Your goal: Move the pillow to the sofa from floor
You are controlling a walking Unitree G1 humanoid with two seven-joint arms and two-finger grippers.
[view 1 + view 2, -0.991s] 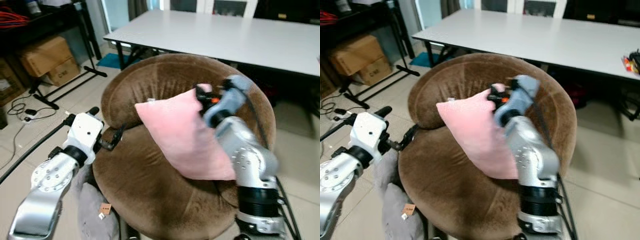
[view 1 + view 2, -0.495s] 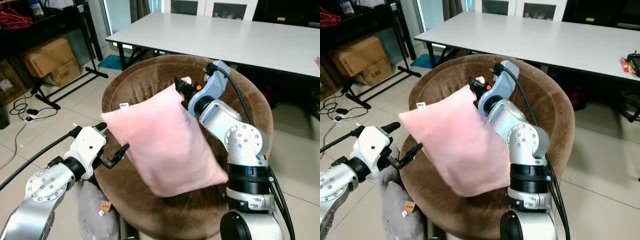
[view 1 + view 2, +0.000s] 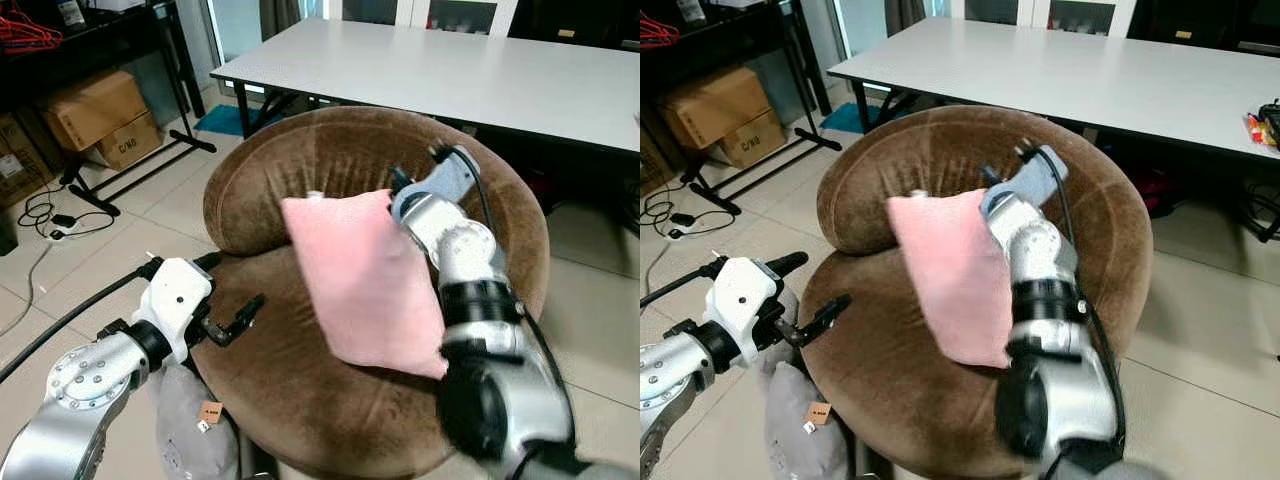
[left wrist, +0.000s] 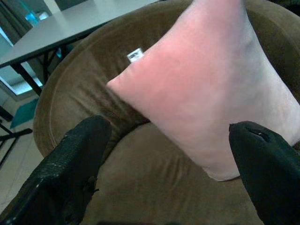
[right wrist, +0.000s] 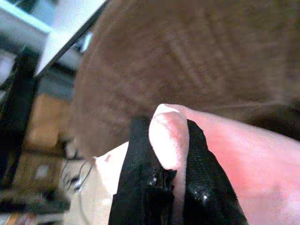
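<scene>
Step in hand, by judgement: setting the pink pillow down on the round brown sofa and letting go

Pillow at centre frame in the head views, hanging upright and tilted over the sofa seat, top edge against the backrest, lowest corner at or just above the cushion towards lower right; hard to tell whether touching yet

Right gripper at the pillow's upper right corner, just right of centre in the left eye view, black fingers pinching a fold of pink fabric between them, seen plainly in the right wrist view

Left gripper at lower left of the left eye view, near the sofa's front rim, fingers spread wide with nothing between them, aimed at the pillow and seat

To do it well:
- Lower the pinched corner until the pillow's weight rests on the seat cushion, not only on one corner
- Lean the top against the backrest before releasing, so no sliding forward off the rim
- Open the right fingers fully and draw back along their own line, to avoid dragging the soft fabric along
- Keep the left gripper clear of the pillow, or ready as a stop at the front rim

Also in view: white table across the top of frame, cardboard boxes at upper left
</scene>
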